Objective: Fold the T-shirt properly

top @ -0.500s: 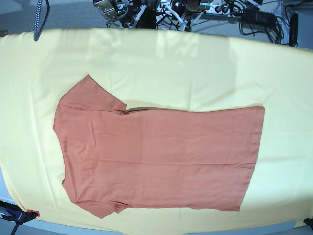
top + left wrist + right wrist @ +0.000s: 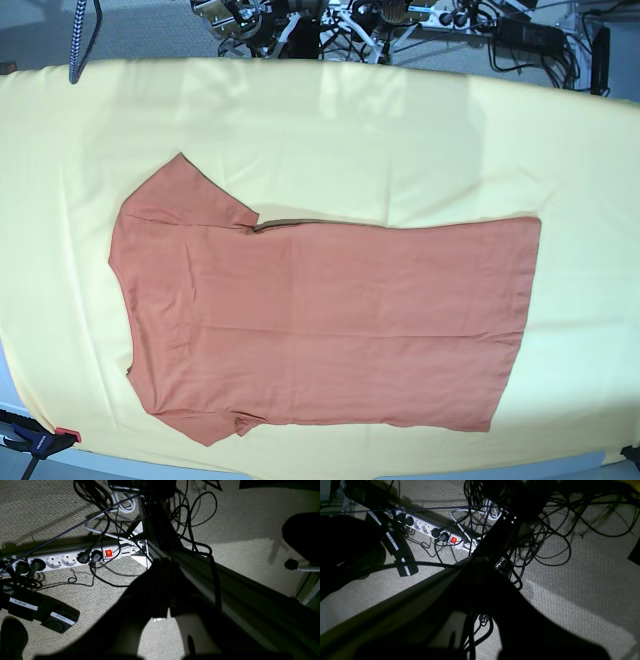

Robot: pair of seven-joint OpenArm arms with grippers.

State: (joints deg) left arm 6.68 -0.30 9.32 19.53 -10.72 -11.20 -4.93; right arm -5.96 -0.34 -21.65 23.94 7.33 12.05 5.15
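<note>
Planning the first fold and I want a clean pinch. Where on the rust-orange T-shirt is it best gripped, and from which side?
Probably at the two hem corners of the T-shirt, on the base view's right. The shirt lies flat with collar left and a straight hem edge right, so pinching those corners from the right would let it be lifted and folded toward the sleeves over the yellow cloth.
</note>
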